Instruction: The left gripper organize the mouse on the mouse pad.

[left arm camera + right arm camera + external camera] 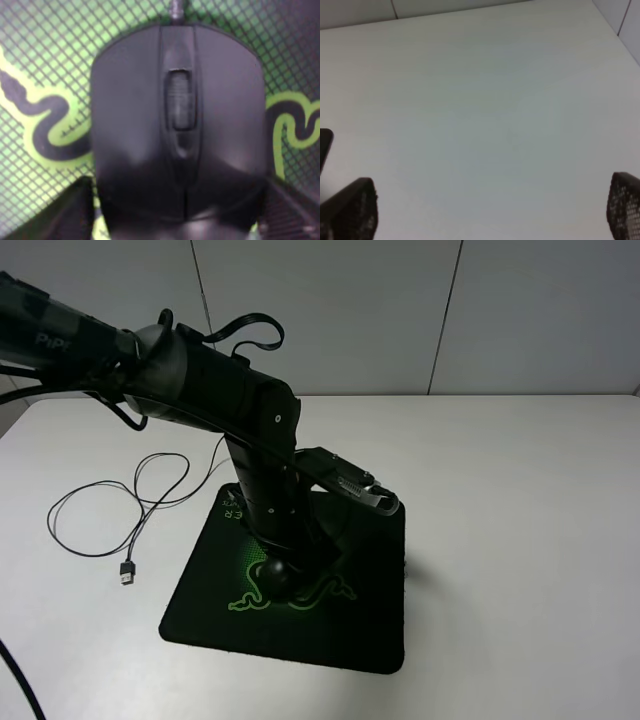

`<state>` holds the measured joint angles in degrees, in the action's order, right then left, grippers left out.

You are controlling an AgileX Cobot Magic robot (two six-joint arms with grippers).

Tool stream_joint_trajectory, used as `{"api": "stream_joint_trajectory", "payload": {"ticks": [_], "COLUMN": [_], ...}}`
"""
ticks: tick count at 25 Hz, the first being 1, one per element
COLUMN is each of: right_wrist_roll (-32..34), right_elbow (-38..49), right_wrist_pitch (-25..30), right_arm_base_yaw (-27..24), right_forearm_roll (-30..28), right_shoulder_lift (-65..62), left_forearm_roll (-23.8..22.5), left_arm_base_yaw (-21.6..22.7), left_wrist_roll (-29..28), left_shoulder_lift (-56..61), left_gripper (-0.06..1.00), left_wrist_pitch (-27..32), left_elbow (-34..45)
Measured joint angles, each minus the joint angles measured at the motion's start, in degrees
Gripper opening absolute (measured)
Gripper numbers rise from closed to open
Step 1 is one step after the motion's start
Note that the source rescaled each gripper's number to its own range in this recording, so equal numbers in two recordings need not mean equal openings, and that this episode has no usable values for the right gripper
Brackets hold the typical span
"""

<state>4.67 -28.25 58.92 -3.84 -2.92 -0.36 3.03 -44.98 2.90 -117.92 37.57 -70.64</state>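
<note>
The black mouse [272, 577] lies in the middle of the black mouse pad [370, 630], over its green snake emblem. My left gripper [288, 558] comes down on it from above, at the end of the black arm. In the left wrist view the mouse [177, 125] fills the picture on the pad [45, 75], and the dark fingers [55, 212] show at the lower corners. The mouse's thin cable [110, 510] loops over the table to the left and ends in a USB plug [128, 573]. My right gripper [490, 210] hangs open over bare white table.
The white table [520, 520] stretches out to the right of the pad. A grey wall with panel seams stands behind. A small dark edge [324, 145] shows at the side of the right wrist view. The right arm is outside the exterior high view.
</note>
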Motion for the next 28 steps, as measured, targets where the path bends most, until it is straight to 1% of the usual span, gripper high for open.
{"api": "stream_joint_trajectory", "payload": {"ticks": [1, 3, 4, 6, 7, 11, 15, 23, 28], "right_wrist_roll": [0.00, 0.00, 0.00, 0.00, 0.00, 0.00, 0.00, 0.00, 0.00], "right_elbow": [0.00, 0.00, 0.00, 0.00, 0.00, 0.00, 0.00, 0.00, 0.00], "right_wrist_pitch": [0.00, 0.00, 0.00, 0.00, 0.00, 0.00, 0.00, 0.00, 0.00], "right_arm_base_yaw": [0.00, 0.00, 0.00, 0.00, 0.00, 0.00, 0.00, 0.00, 0.00], "right_forearm_roll": [0.00, 0.00, 0.00, 0.00, 0.00, 0.00, 0.00, 0.00, 0.00], "right_shoulder_lift": [0.00, 0.00, 0.00, 0.00, 0.00, 0.00, 0.00, 0.00, 0.00], "left_forearm_roll": [0.00, 0.05, 0.05, 0.05, 0.05, 0.11, 0.18, -0.18, -0.71], "left_arm_base_yaw": [0.00, 0.00, 0.00, 0.00, 0.00, 0.00, 0.00, 0.00, 0.00], "left_wrist_roll": [0.00, 0.00, 0.00, 0.00, 0.00, 0.37, 0.65, 0.64, 0.57], "left_shoulder_lift": [0.00, 0.00, 0.00, 0.00, 0.00, 0.88, 4.45, 16.65, 24.78], "left_gripper": [0.36, 0.63, 0.73, 0.85, 0.88, 0.93, 0.93, 0.93, 0.93], "left_wrist_pitch": [0.39, 1.32, 1.78, 2.76, 3.93, 9.87, 14.11, 21.94, 25.14], "left_elbow": [0.00, 0.00, 0.00, -0.13, -0.66, -4.00, -6.15, -6.17, -3.48]}}
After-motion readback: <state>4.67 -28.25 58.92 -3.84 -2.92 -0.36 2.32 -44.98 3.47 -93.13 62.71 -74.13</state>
